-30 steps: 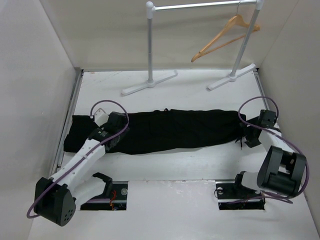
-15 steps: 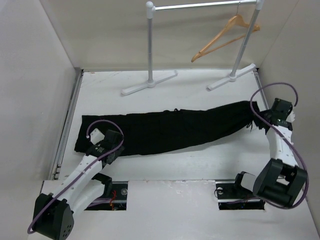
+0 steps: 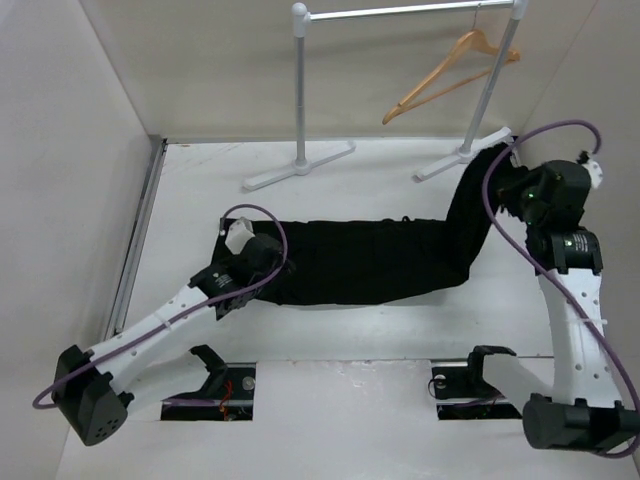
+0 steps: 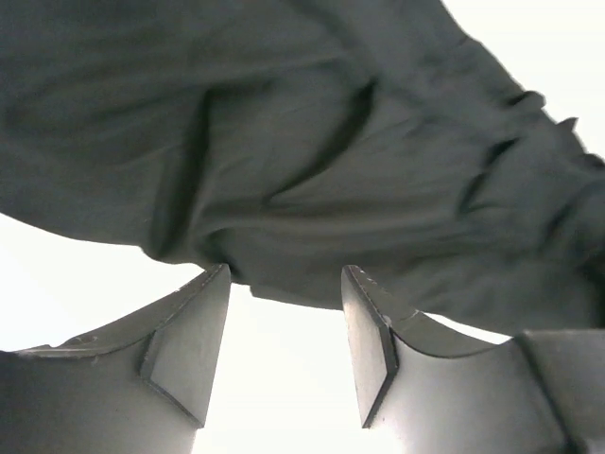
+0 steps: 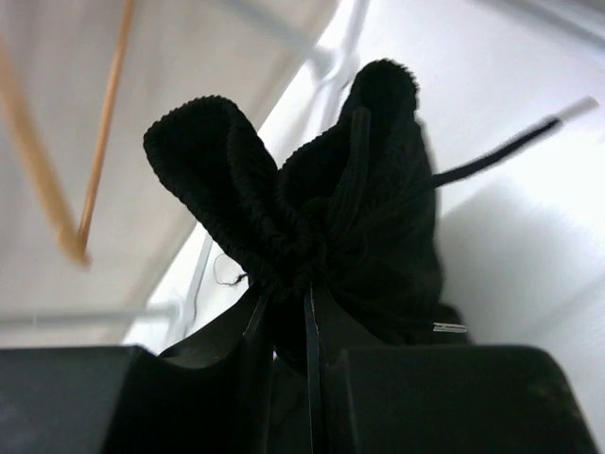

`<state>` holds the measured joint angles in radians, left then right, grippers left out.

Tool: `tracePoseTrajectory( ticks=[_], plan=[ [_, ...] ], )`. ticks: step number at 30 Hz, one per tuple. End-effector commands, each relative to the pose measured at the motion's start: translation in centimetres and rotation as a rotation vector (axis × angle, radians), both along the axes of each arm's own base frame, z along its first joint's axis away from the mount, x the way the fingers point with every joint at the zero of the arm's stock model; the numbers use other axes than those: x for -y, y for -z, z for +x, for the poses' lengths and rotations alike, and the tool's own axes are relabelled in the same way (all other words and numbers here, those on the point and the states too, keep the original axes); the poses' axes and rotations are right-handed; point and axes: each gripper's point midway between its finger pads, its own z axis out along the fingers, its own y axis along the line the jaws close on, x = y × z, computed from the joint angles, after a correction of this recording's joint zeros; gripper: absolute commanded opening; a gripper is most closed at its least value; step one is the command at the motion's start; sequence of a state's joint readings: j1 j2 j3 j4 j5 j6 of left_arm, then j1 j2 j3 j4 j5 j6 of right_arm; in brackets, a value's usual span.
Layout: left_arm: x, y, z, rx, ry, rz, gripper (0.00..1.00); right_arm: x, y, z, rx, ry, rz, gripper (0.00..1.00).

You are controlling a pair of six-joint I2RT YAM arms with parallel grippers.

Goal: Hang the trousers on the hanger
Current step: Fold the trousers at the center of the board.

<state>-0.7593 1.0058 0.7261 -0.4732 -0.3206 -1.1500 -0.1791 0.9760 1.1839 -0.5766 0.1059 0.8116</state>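
Trousers point(image 3: 370, 262) lie stretched crosswise over the middle of the white surface point(image 3: 350, 340) as a long black band. Their near edge runs roughly level and their far edge is slightly rumpled. At the right the band bends upward, and that end is held off the surface. The right pincer point(image 3: 508, 178) is clamped on it. In the right wrist view the cloth bunches out in two ribbed lobes above the closed fingers point(image 5: 284, 345), and a drawstring point(image 5: 492, 151) trails off to the right. This raised end hangs just beside the right foot point(image 3: 463, 155) of the grey rail stand point(image 3: 300, 90) and close to the right wall.

The hanger point(image 3: 450, 72) hangs tilted from the rail's right end, right beside the right post, above and behind the right pincer.

The left pincer point(image 3: 262, 280) sits at the left end of the trousers. Its fingers point(image 4: 189, 340) stand apart with bare surface showing between them. The hem's edge lies just past the tips, and nothing is gripped.

A bare strip of surface runs between the far edge of the cloth and the two stand feet. A second bare strip lies between the near edge and the arm bases. To the left of the trousers, open surface reaches to the left wall.
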Motion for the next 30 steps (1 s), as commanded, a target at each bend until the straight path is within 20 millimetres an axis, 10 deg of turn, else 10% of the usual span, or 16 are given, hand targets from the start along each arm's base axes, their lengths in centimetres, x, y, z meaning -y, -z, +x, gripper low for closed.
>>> tracePoseTrajectory(
  ticks=[1, 8, 17, 21, 23, 26, 30],
  plan=[
    [-1.8, -2.6, 0.5, 0.065, -0.055, -0.025, 0.47, -4.4, -4.2, 0.0, 0.066, -0.113, -0.091, 0.14],
    [-11.9, -3.1, -0.7, 0.072, -0.296, 0.019, 0.50, -20.5, -4.5, 2.0, 0.007, -0.406, -0.137, 0.16],
    [-18.9, -4.6, -0.3, 0.091, -0.540, 0.024, 0.59, -44.0, -1.2, -0.6, -0.101, -0.784, -0.158, 0.21],
    [-20.7, -7.0, 0.0, 0.154, -0.614, 0.059, 0.61, -53.1, 2.8, -4.1, -0.165, -0.948, -0.115, 0.31],
    [-21.7, -9.0, 0.0, 0.199, -0.655, 0.082, 0.62, -56.9, 6.8, -6.1, -0.236, -1.025, -0.078, 0.52],
    [-22.7, -12.8, 0.0, 0.283, -0.669, 0.128, 0.62, -59.3, 9.6, -9.0, -0.323, -1.158, -0.019, 0.72],
    [-22.9, -15.2, 0.2, 0.337, -0.677, 0.140, 0.62, -56.0, 5.4, -7.1, -0.206, -1.153, 0.053, 0.82]
  ],
)
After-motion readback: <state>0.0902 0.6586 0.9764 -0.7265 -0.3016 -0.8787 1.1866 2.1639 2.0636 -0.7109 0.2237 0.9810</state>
